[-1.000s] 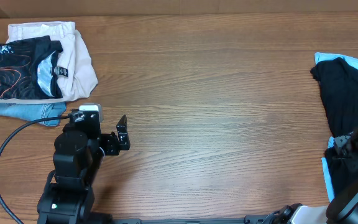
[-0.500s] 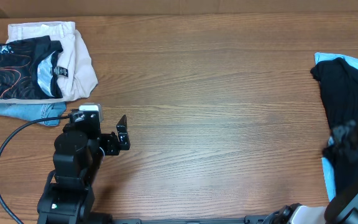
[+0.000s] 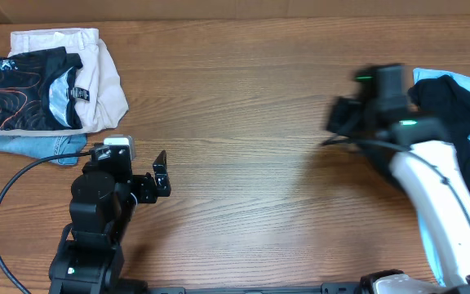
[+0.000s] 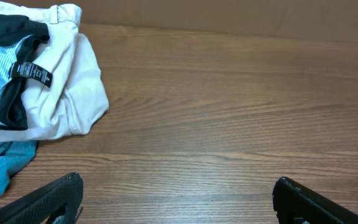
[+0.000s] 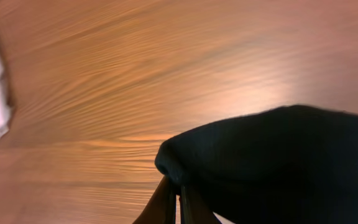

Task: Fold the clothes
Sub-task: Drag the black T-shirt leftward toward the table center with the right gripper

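The table (image 3: 259, 82) is bare wood across its centre, from 9 o'clock toward 3 o'clock in the overhead view.

The black garment (image 3: 451, 110) is stretched from the 3 o'clock edge toward the centre, partly on a light blue cloth (image 3: 467, 80). The right gripper (image 5: 178, 190) is clamped on a folded edge of this garment; the wrist view shows the fabric draped over the fingers. The overhead view of this arm is smeared by motion.

Hazards, as judged:
- The grip is on a narrow fold. A fast pull can strip the fabric out of the fingers.
- The garment is crumpled, so it can arrive at the centre twisted rather than flat.
- The light blue cloth can be dragged along, as the two touch.

At 10 o'clock sits a stack: a white garment (image 3: 104, 77), black patterned shorts (image 3: 19, 94) on top, and a blue denim piece (image 3: 23, 145) beneath. It is well apart from the centre and blocks nothing.

The left gripper (image 4: 179, 202), at 7 o'clock, hangs with its fingers apart and empty. Its cable (image 3: 6, 196) loops near the denim.
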You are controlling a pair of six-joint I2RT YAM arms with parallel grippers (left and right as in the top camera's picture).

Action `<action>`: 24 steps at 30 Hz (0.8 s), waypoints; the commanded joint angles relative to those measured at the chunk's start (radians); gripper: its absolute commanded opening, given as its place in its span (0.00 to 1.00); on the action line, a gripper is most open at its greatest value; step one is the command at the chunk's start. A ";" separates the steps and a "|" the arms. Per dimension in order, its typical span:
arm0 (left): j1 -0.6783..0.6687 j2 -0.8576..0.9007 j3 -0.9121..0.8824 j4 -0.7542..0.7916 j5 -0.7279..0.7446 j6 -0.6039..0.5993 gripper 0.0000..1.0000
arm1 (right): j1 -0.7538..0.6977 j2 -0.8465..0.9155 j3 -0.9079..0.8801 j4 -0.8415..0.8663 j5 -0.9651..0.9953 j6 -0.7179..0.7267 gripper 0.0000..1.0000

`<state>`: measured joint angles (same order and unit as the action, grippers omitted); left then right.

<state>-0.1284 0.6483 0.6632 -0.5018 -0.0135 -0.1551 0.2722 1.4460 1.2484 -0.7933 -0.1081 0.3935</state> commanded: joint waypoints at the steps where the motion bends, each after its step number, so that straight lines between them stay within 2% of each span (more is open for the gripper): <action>1: 0.008 -0.002 0.026 0.005 0.014 -0.010 1.00 | 0.164 0.066 0.017 0.114 0.103 0.033 0.04; 5: 0.008 -0.002 0.026 0.006 0.012 -0.010 1.00 | 0.277 0.153 0.017 0.252 0.216 0.027 0.07; 7: 0.008 -0.002 0.026 0.006 0.010 -0.010 1.00 | 0.286 0.167 0.017 0.275 0.230 0.021 0.12; 8: 0.008 -0.001 0.026 0.006 0.010 -0.010 1.00 | 0.286 0.167 0.017 0.274 0.248 0.021 0.28; 9: 0.008 0.000 0.026 0.006 0.010 -0.010 1.00 | 0.279 0.163 0.018 0.267 0.278 0.021 0.55; 10: 0.008 0.000 0.026 0.006 0.010 -0.010 1.00 | 0.269 0.154 0.019 0.254 0.307 0.021 0.72; 11: 0.008 0.000 0.026 0.006 0.011 -0.010 1.00 | 0.257 0.143 0.026 0.233 0.331 0.022 0.78; 14: 0.008 0.002 0.026 0.008 0.014 -0.019 1.00 | 0.189 0.082 0.070 0.103 0.391 0.023 0.85; 16: 0.008 0.013 0.026 0.016 0.018 -0.047 1.00 | 0.130 0.033 0.095 0.023 0.408 0.023 0.86; 19: 0.003 0.053 0.027 0.044 0.095 -0.063 1.00 | 0.010 -0.055 0.105 -0.093 0.402 0.023 0.93; 24: -0.058 0.189 0.034 0.096 0.154 -0.150 1.00 | -0.178 -0.139 0.105 -0.290 0.384 0.026 0.95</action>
<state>-0.1486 0.7643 0.6682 -0.4210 0.0692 -0.2302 0.1684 1.3487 1.3334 -1.0378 0.2665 0.4175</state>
